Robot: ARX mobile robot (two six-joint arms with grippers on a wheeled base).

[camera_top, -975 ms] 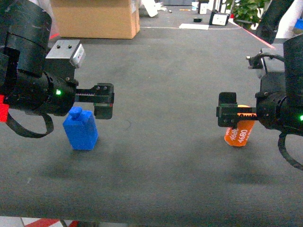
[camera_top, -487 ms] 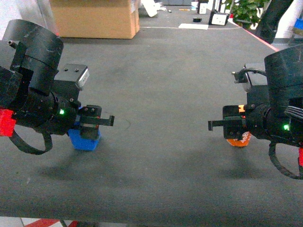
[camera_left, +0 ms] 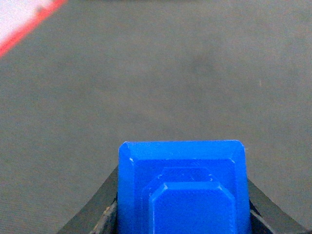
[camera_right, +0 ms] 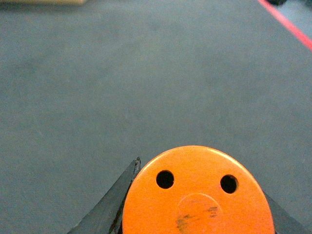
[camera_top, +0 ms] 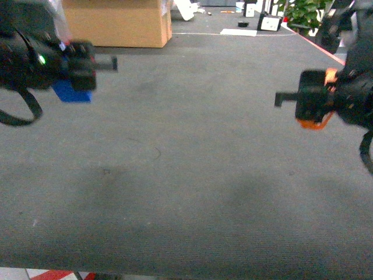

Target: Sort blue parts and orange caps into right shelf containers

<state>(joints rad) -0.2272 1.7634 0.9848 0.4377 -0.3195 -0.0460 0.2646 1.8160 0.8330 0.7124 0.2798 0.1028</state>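
Left gripper (camera_top: 87, 64) clamps a blue part (camera_top: 71, 92), right gripper (camera_top: 306, 102) an orange cap (camera_top: 315, 121), both lifted off the table (camera_top: 186, 192); binning remains.

You see a dark grey mat-covered table (camera_top: 192, 175); at its far left edge a cardboard box (camera_top: 116, 22) sits.

We are seeing even, soft overhead light on the dark surface (camera_top: 192, 175), with only faint broad shadows in the near part. Both arms are smearing with motion blur in the head view. In the wrist views the blue part (camera_left: 183, 187) and orange cap (camera_right: 197, 192) are showing crisp and bright, without glare.
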